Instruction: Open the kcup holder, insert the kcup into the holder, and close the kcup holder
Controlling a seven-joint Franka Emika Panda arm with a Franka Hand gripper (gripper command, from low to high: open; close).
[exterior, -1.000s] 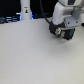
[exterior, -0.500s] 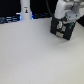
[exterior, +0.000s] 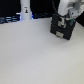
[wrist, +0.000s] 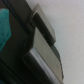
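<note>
The kcup holder [exterior: 61,29], a black boxy unit, stands at the back of the table on the exterior view's right. My gripper [exterior: 63,21] hangs from the white arm and is right at the holder's top front; its fingers merge with the black box, so I cannot tell whether they are open or shut. The wrist view is very close on the holder [wrist: 17,45], with two light grey handle-like blocks [wrist: 44,27] against its black face. A bright green patch [wrist: 4,25] shows at the picture's edge; it could be the kcup's top, but I cannot tell.
A tall white bottle-like object [exterior: 25,11] stands at the back, on the exterior view's left. Dark blue items [exterior: 9,20] line the back edge beside it. The white tabletop [exterior: 35,55] stretches toward the camera.
The arm and gripper have stayed at the holder. The holder's upper part has lifted.
</note>
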